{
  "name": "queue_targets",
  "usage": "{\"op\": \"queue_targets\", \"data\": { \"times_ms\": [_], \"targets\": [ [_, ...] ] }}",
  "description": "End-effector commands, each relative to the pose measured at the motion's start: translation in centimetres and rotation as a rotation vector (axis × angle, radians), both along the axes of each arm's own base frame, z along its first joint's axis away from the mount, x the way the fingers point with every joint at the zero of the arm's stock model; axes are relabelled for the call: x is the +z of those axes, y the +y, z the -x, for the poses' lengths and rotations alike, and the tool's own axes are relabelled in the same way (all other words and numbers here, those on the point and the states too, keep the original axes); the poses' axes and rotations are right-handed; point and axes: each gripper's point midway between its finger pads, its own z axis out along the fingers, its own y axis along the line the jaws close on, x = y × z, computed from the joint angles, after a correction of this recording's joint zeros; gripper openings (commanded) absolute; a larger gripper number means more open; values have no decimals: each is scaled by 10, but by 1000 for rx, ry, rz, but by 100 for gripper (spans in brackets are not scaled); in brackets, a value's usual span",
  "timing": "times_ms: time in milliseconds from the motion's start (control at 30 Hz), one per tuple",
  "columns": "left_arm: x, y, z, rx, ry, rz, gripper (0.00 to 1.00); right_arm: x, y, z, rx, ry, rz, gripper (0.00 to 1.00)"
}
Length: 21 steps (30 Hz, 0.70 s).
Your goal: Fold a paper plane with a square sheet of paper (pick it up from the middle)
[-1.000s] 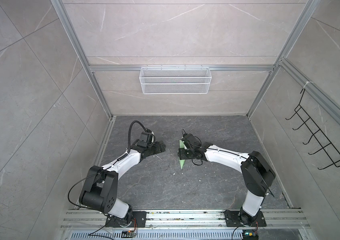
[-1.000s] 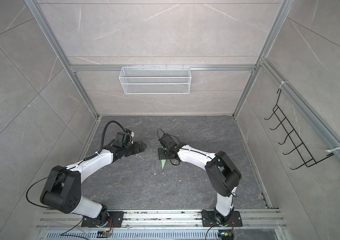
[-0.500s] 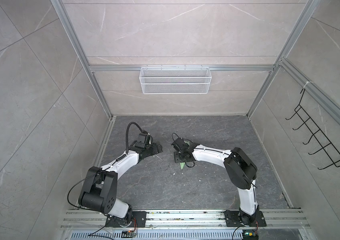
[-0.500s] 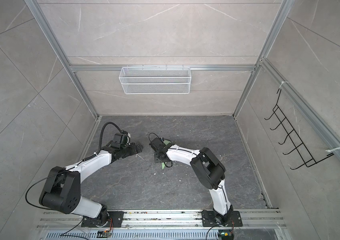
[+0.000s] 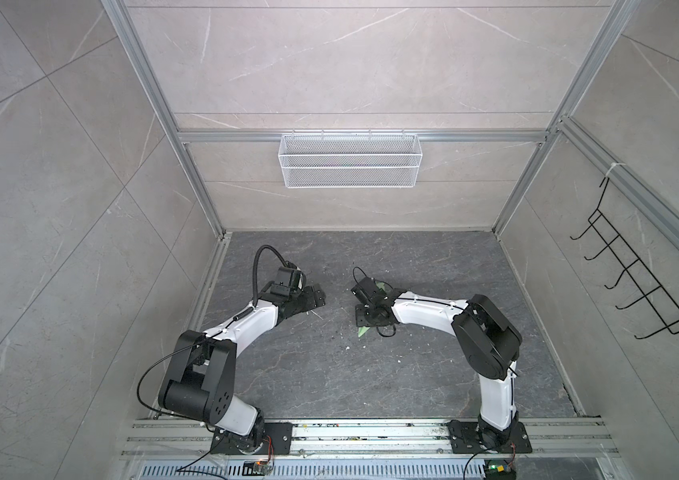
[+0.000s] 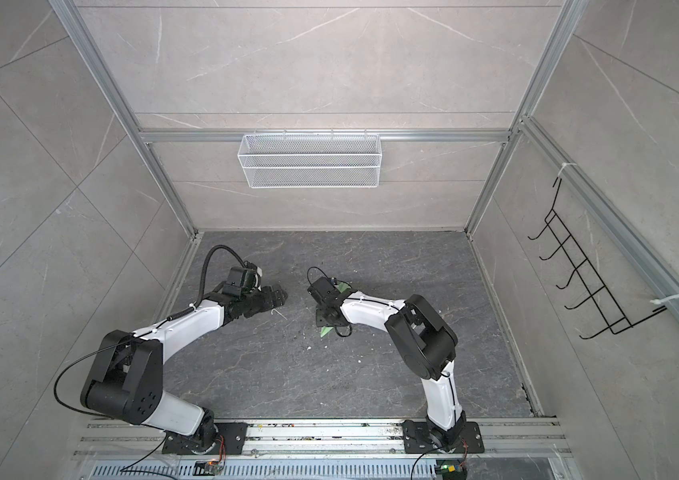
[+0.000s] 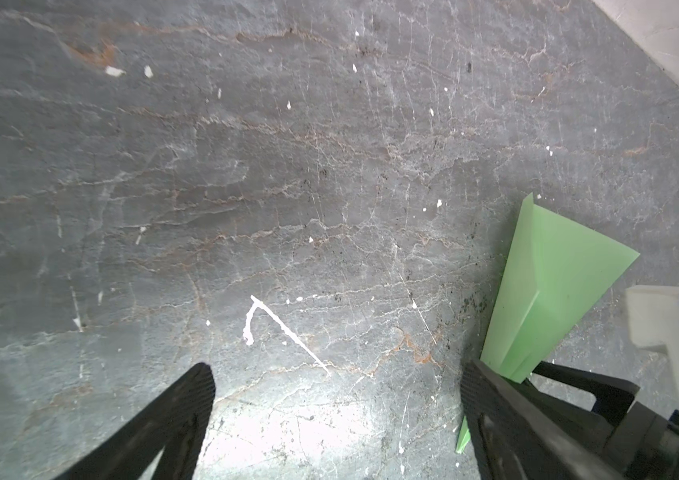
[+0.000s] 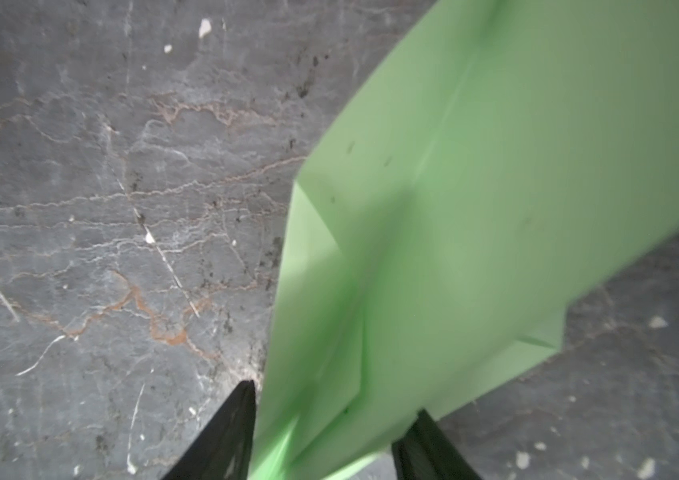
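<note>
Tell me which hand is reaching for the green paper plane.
The right hand: its jaws are around the paper plane but don't grip it yet, while the left hand stands open and empty.

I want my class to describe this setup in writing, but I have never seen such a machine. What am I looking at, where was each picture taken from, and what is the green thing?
These are two robot arms fixed to a rail: the left arm and the right arm, over a dark stone-like surface. The two wide pictures come from a paired camera overhead and show nearly the same scene. The two close-ups come from cameras on the arms' wrists, looking past the black jaws. The green thing is a folded paper plane; it sits between the right arm's jaws but is not gripped yet. The left arm's jaws stand open, holding nothing.
</note>
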Motion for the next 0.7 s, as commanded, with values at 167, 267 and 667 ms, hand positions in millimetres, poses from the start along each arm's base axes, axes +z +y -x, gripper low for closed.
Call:
{"op": "queue_targets", "data": {
  "times_ms": [167,267,667],
  "targets": [
    [6,-15,-5,-51,-11,78,95,46,-6,-7,-82,-80,-151,57],
    [2,-18,-5,-58,1,90,95,40,-15,-8,-140,-61,-133,53],
    [-3,-21,-5,-68,15,99,96,12,-10,-13,-186,57,-79,50]
  ]
}}
